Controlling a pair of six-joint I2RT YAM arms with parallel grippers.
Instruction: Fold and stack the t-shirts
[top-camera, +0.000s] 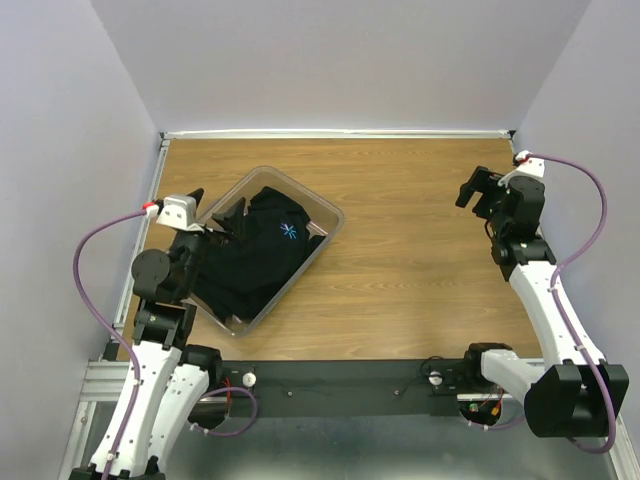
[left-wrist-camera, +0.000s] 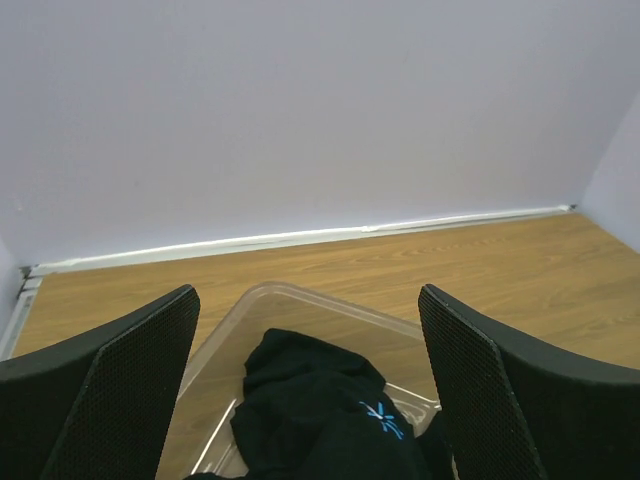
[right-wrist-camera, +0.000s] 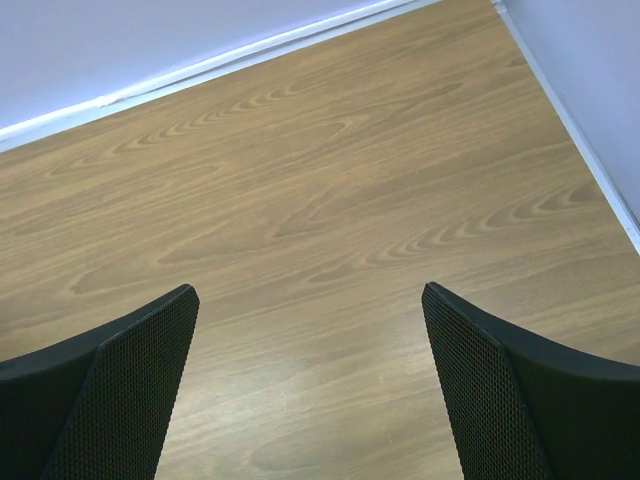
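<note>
Both grippers are hanging open and empty while the black t-shirts (top-camera: 262, 262) are lying crumpled in the clear plastic bin (top-camera: 332, 217).

The left gripper (top-camera: 228, 214) is hovering over the left end of the bin with its jaws spread wide. In its wrist view nothing is sitting between the two black mesh-textured fingers (left-wrist-camera: 140, 375), and the heap of black cloth is showing below and beyond them. Neither fingertip is brushing the cloth. The light-blue starburst logo (top-camera: 288, 233) is facing up on top of the heap. The bin is sitting at an angle on the left part of the wooden table (top-camera: 420, 260). The right gripper (top-camera: 476, 189) is hovering well apart from the bin near the table's far right corner. Its jaws are equally wide, with only bare wood under them.
</note>
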